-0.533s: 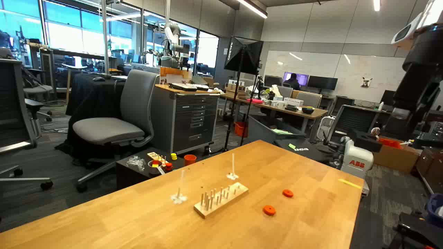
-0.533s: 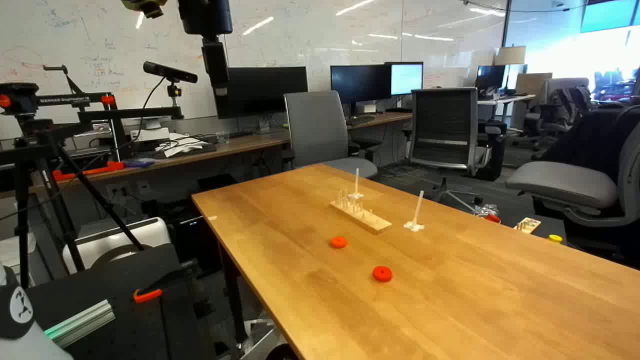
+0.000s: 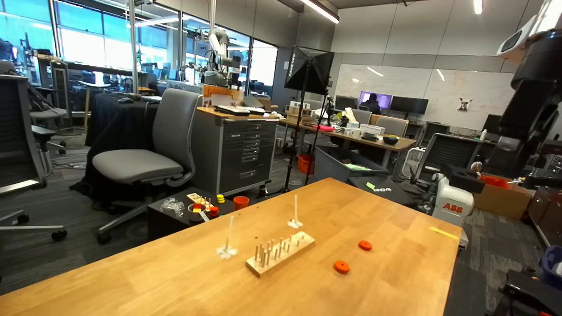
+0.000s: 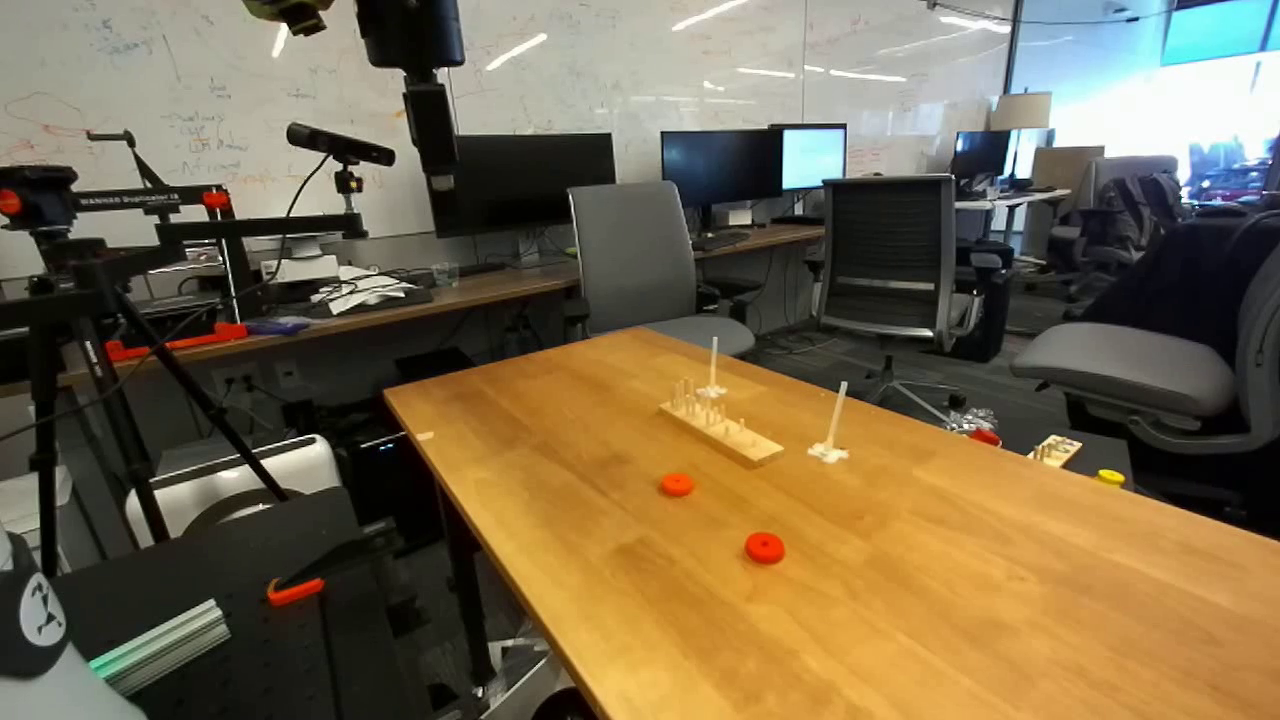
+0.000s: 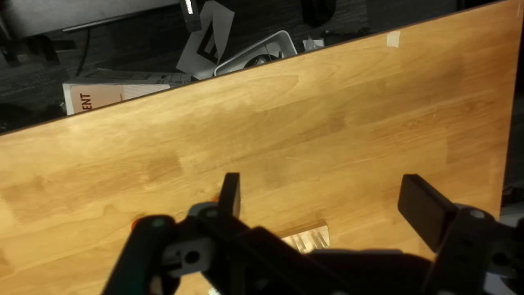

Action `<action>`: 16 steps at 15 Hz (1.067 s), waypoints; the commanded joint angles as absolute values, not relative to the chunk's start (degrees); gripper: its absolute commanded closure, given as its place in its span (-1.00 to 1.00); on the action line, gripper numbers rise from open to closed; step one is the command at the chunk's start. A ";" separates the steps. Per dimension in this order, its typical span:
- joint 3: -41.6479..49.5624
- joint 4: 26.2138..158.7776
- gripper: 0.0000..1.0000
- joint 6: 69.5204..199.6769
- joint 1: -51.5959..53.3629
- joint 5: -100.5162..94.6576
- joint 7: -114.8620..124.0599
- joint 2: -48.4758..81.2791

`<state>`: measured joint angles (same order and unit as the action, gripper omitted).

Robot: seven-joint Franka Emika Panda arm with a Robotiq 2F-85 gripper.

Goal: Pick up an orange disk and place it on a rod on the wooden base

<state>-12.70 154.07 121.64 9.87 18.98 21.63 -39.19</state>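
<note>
Two fingers (image 5: 232,190) spread wide apart, the end effector (image 5: 321,190) hangs high over a wood surface (image 5: 327,135), the grain visible through the gap. Well below the end effector, an orange disk (image 4: 677,485) lies flat on the surface, a second orange disk (image 4: 765,548) just like it resting nearby, the pair apart. From the wrist, a sliver of each peeks past the same finger, one right alongside it, the other farther out from the gap. Also below the end effector, near the disks but clear of both, sits the wooden base (image 3: 281,259), its short, thin pegs (image 3: 276,253) pointing up; one end shows low between the fingers in the wrist view, the rest largely hidden by the end effector. On the far side of the base from the disks, below the end effector's height, two pale rods (image 4: 714,362) rise from white patches (image 4: 828,454) on the surface. Ahead of the fingertips in the wrist view, a bit of tape (image 5: 393,39) marks the surface near its edge, and past that edge a printed box (image 5: 98,96) is visible. A dark monitor (image 4: 535,180) and a whiteboard (image 4: 620,60) stand behind the end effector in an exterior view.
</note>
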 commanded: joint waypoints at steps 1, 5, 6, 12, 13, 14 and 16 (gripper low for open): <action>-12.80 153.97 -1.00 121.44 9.70 19.03 21.56 -39.22; -12.80 153.97 -1.00 121.44 9.70 19.03 21.56 -39.22; -12.80 153.97 -1.00 121.44 9.70 19.03 21.56 -39.22; -14.81 144.60 -1.00 124.80 7.15 18.13 27.54 -28.22; -14.75 142.65 -1.00 125.15 6.61 17.87 28.91 -26.34; -14.39 140.22 -1.00 125.29 5.67 17.38 30.32 -23.76; -13.92 136.28 -1.00 125.00 3.87 15.94 33.36 -19.47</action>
<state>-13.64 143.90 125.30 6.90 18.14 28.72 -27.30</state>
